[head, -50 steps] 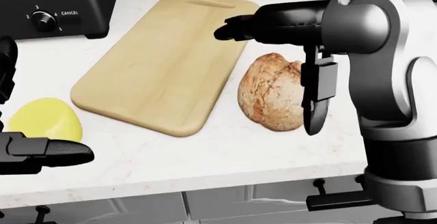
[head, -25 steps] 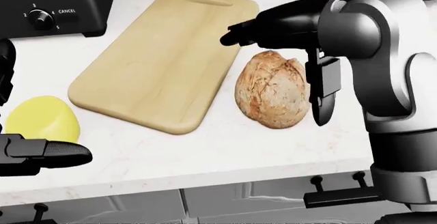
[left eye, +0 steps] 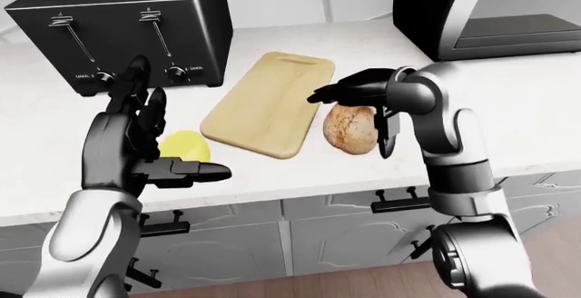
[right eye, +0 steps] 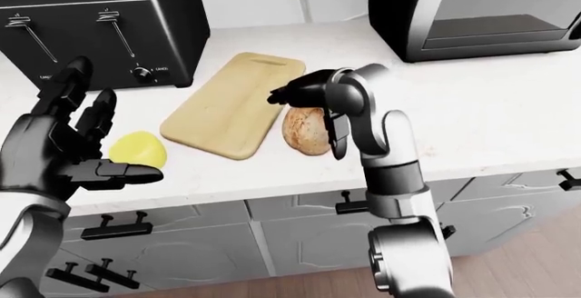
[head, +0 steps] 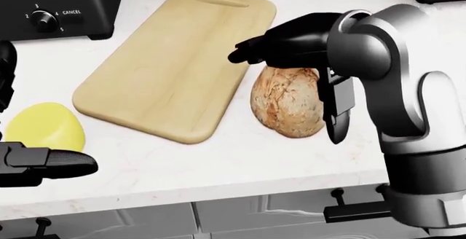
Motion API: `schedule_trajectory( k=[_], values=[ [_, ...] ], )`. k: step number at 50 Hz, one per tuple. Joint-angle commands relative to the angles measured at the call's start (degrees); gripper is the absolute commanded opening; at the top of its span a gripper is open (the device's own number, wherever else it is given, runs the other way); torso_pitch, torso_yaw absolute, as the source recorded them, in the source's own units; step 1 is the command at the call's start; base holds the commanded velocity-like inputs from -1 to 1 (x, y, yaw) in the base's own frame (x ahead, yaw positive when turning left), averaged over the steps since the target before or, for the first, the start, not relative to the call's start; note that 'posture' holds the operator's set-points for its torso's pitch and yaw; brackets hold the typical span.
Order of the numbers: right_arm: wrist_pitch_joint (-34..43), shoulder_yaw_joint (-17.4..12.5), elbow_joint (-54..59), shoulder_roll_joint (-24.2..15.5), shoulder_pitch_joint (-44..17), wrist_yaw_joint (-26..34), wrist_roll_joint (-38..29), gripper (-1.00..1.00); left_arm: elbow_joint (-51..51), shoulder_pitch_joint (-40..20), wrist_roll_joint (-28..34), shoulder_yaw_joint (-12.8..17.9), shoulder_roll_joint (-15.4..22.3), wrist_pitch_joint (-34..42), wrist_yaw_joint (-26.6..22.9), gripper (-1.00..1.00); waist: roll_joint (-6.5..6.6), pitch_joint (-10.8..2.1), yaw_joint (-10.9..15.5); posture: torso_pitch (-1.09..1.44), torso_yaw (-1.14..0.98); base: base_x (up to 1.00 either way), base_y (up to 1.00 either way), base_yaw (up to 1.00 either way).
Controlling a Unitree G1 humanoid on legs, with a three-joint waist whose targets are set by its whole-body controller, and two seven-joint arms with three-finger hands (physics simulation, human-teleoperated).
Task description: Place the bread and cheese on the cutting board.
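Observation:
The brown round bread [head: 288, 105] lies on the white counter just right of the wooden cutting board [head: 175, 58], which is bare. My right hand [head: 284, 86] is open and arched over the bread: its upper fingers [head: 251, 50] reach over the loaf's top towards the board, and one finger [head: 335, 113] hangs down the loaf's right side. The yellow cheese [head: 45, 127] lies on the counter left of the board's near corner. My left hand [left eye: 182, 122] is open, fingers upright, held just left of and above the cheese, its thumb [head: 51, 162] below it.
A black toaster [left eye: 136, 25] stands at the top left beside the board. A toaster oven [left eye: 490, 12] stands at the top right. The counter's edge [head: 218, 192] runs along the bottom, with cabinet drawers and handles [left eye: 400, 206] beneath.
My right hand has come down and a little left over the bread, and its upper fingers now cover the loaf's top. The bread, the cheese and my left hand stay put.

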Motion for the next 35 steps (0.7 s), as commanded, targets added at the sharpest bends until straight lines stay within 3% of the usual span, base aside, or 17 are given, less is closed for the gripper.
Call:
schedule_trajectory(
  k=[1, 15, 27, 33, 35],
  values=[
    [-0.1, -0.9, -1.7, -0.4, -1.8, -1.2, 0.2, 0.79, -1.5, -1.0, 0.1, 0.5, 0.6, -1.9, 0.1, 1.0, 0.1, -1.45, 0.0, 0.0, 0.0, 0.0, 0.0, 0.0],
    [0.4, -0.8, -2.0, 0.2, -1.0, -1.5, 0.4, 0.47, -2.1, -0.8, -0.1, 1.0, 0.4, -1.6, 0.2, 1.0, 0.09, -1.5, 0.0, 0.0, 0.0, 0.0, 0.0, 0.0],
    [1.3, -0.8, -2.0, 0.2, -1.5, -1.6, 1.4, 0.44, -2.2, -0.8, -0.7, 1.1, 0.6, -1.7, 0.8, 1.0, 0.12, -1.45, 0.0, 0.0, 0.0, 0.0, 0.0, 0.0],
    [1.0, -0.7, -1.7, 0.2, -1.5, -1.9, 1.4, 0.28, -2.0, -0.4, -0.6, 1.1, 0.6, -2.3, 0.6, 1.0, 0.12, -1.48, 0.0, 0.0, 0.0, 0.0, 0.0, 0.0],
    [0.8, -0.7, -1.7, 0.2, -1.4, -2.1, 1.4, 0.11, -2.0, -0.3, -0.6, 1.1, 0.5, -2.3, 0.6, 1.0, 0.11, -1.46, 0.0, 0.0, 0.0, 0.0, 0.0, 0.0]
  ],
)
